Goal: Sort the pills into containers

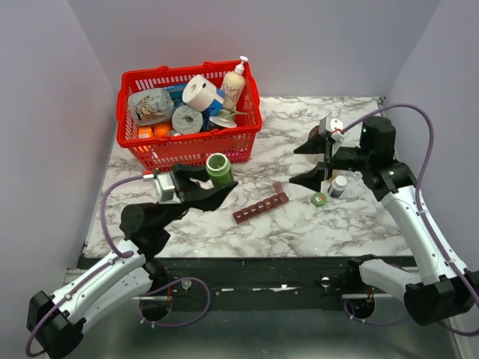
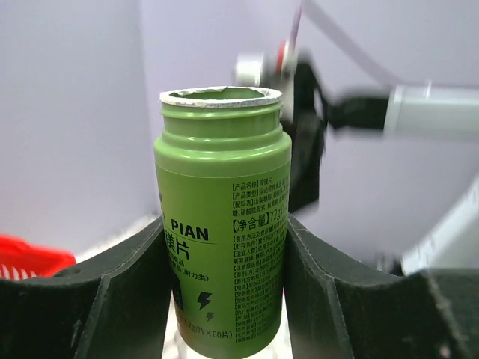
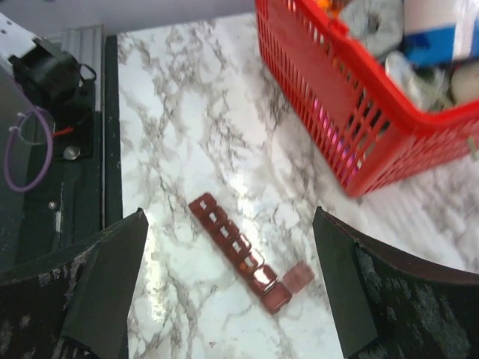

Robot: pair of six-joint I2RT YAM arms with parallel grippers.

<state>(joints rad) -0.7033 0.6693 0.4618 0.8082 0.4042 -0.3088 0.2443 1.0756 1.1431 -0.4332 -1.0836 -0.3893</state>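
Note:
The dark red-brown pill organizer strip (image 1: 260, 208) lies on the marble table at centre, its end lid flipped open; it also shows in the right wrist view (image 3: 239, 253). My left gripper (image 1: 217, 183) is shut on an open green pill bottle (image 1: 219, 169), held upright above the table left of the strip; the bottle fills the left wrist view (image 2: 223, 224) between the fingers. My right gripper (image 1: 316, 158) is open and empty, above the table right of the strip. A green cap (image 1: 319, 199) and a small white bottle (image 1: 338, 185) sit beside it. No loose pills show.
A big red mesh basket (image 1: 187, 146) full of groceries stands at the back left; it also shows in the right wrist view (image 3: 337, 112). Purple walls close in on the left, right and back. A black rail (image 1: 262, 262) runs along the near table edge.

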